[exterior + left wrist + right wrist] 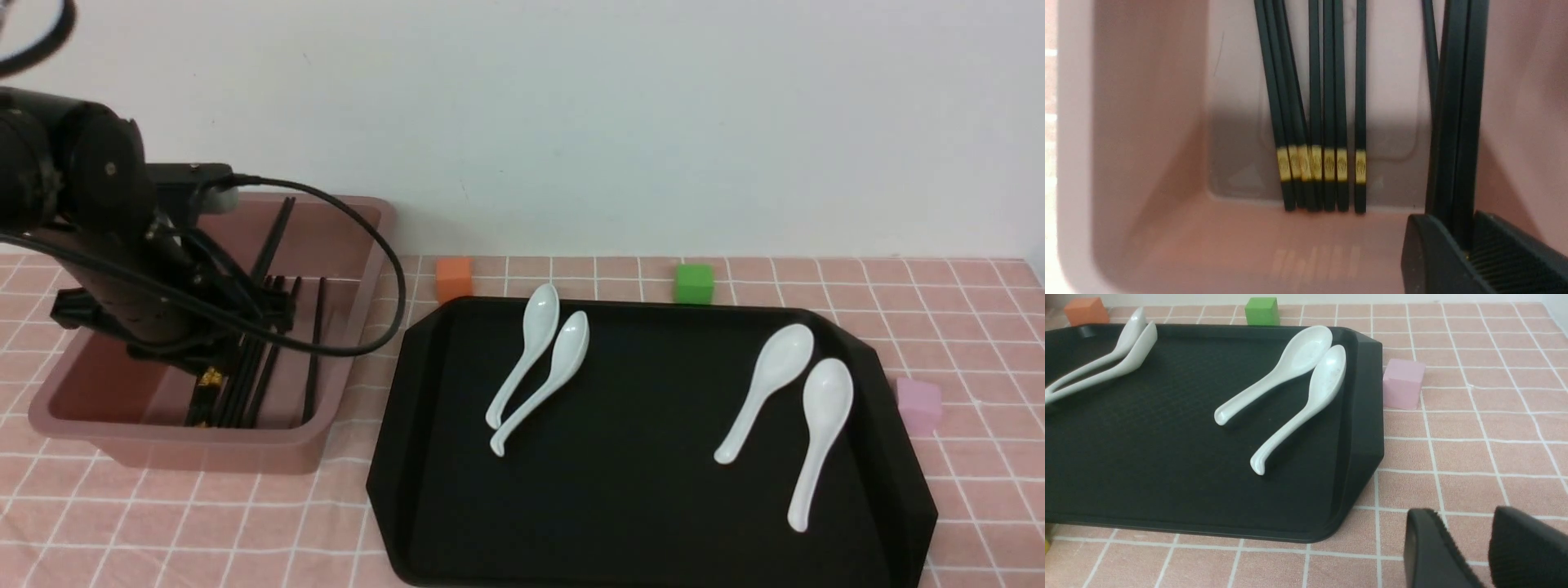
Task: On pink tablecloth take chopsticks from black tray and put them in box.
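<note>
Chopsticks held down inside the box

My left claw is clamped on the pair, lined up with the bundle lying in there, so I judge a release drops them alongside. Wrist view is blurry; I can't tell if they touch the floor. Black tray shows only spoons. Right claw is slightly parted, empty, parked over the pink tablecloth beside the tray, out of the way.
</note>
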Available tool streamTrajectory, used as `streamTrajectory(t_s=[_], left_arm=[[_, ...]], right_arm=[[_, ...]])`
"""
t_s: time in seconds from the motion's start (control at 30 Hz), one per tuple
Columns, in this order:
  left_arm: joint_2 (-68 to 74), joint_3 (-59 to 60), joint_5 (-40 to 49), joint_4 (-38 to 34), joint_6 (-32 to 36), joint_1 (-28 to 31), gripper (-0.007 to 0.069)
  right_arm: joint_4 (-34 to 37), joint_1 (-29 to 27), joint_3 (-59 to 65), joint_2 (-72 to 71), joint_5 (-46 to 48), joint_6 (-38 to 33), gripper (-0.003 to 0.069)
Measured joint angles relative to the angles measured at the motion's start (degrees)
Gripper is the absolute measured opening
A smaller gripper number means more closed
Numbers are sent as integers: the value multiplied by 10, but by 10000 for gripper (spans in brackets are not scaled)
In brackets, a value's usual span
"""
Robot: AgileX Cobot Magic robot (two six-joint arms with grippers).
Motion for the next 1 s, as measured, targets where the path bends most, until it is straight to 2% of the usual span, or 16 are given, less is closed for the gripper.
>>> streamTrajectory(t_s=[0.3, 0.57, 0.7, 0.77, 0.83, 0.93, 1.0], left_arm=[[4, 0, -31, 12, -1, 0, 137], [4, 0, -34, 13, -1, 0, 353], [-6, 0, -22, 11, -1, 0, 387], [-30, 1, -16, 2, -1, 0, 365], [-65, 1, -15, -13, 0, 0, 309], [-143, 3, -18, -42, 13, 0, 160], [-207, 15, -32, -59, 28, 0, 27]], right_arm=[[0, 0, 0, 0, 0, -1, 240], [0, 0, 0, 0, 0, -1, 240], [0, 0, 0, 0, 0, -1, 240], [0, 0, 0, 0, 0, -1, 240], [0, 0, 0, 0, 0, -1, 240], [0, 0, 0, 0, 0, -1, 240], [0, 0, 0, 0, 0, -1, 240]])
